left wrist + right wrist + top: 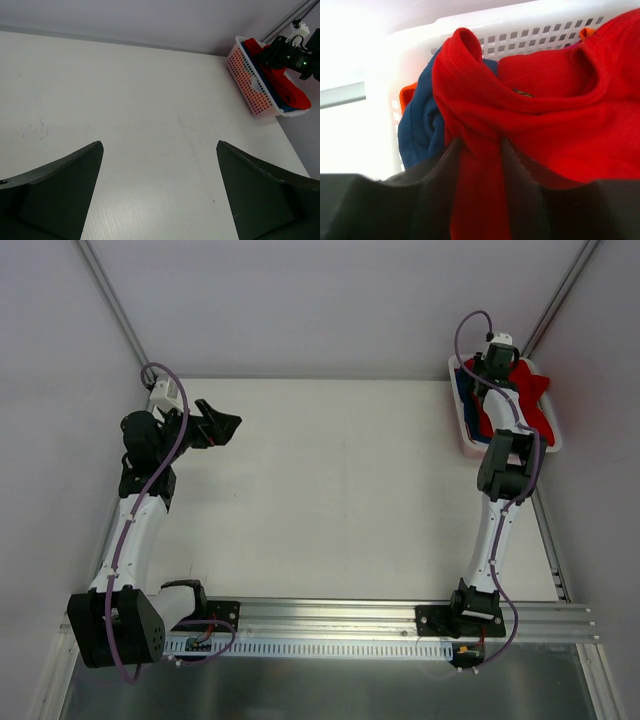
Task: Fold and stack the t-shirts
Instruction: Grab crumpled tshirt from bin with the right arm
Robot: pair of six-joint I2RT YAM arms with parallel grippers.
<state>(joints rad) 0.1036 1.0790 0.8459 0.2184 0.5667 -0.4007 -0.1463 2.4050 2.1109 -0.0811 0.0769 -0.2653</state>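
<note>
A bright red soft cloth t-shirt [545, 100] is seen crumpled inside a white slatted plastic basket [245, 75], which is set at the far right corner of the white desk [330, 490]. A deep blue soft cloth t-shirt [420, 125] is bunched in the same basket, pressed against the left side of the red one and partly covered by it. Neither shirt is folded, and neither is laid out on the desk.

The right end effector [479, 150] is lowered into the basket from above. Its dark fingers are closing on the red t-shirt; a gap is still left between them, and the cloth is not yet held. The slatted wall of the basket is seen just behind the shirts in the right wrist view. A small orange patch [407, 95] is visible beside the blue cloth; what it belongs to cannot be told.

The left end effector [159, 145] is held above the left part of the desk, well apart from the basket. Its jaws are spread wide and nothing is held between them. It is pointed across the desk towards the basket.
</note>
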